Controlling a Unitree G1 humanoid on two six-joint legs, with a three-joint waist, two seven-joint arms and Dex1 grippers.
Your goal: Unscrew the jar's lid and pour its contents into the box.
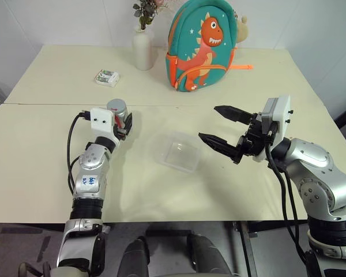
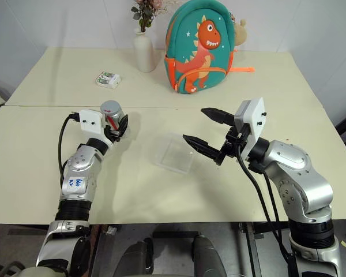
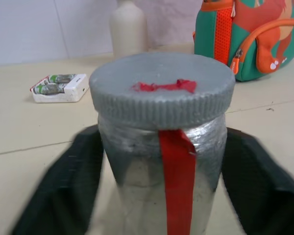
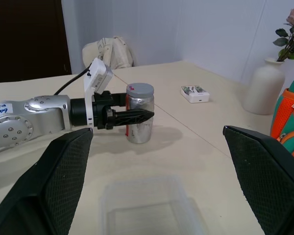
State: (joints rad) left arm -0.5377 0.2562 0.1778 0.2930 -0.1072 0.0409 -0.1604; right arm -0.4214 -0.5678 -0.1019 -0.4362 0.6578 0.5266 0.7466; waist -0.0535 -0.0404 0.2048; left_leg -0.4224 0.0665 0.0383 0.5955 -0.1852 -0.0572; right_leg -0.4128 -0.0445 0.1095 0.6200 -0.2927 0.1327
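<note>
The jar [image 3: 137, 191], clear plastic with a red streak down its side, stands upright on the table left of the box. Its grey lid [image 3: 161, 88], with a red mark on top, sits on it. My left gripper [image 1: 124, 123] is closing on the jar, one black finger to each side below the lid. The contents cannot be made out inside. The box [image 1: 161, 157], a shallow clear tray, lies at the table's middle. My right gripper [image 1: 209, 122] hovers open just right of the box, its fingers [image 4: 63, 171] wide apart and pointing toward the jar [image 4: 140, 120].
A white vase [image 1: 142, 49] with flowers and a teal dinosaur backpack [image 1: 202, 46] stand at the back of the table. A small white battery charger lies behind the jar. A seam crosses the tabletop just behind the jar.
</note>
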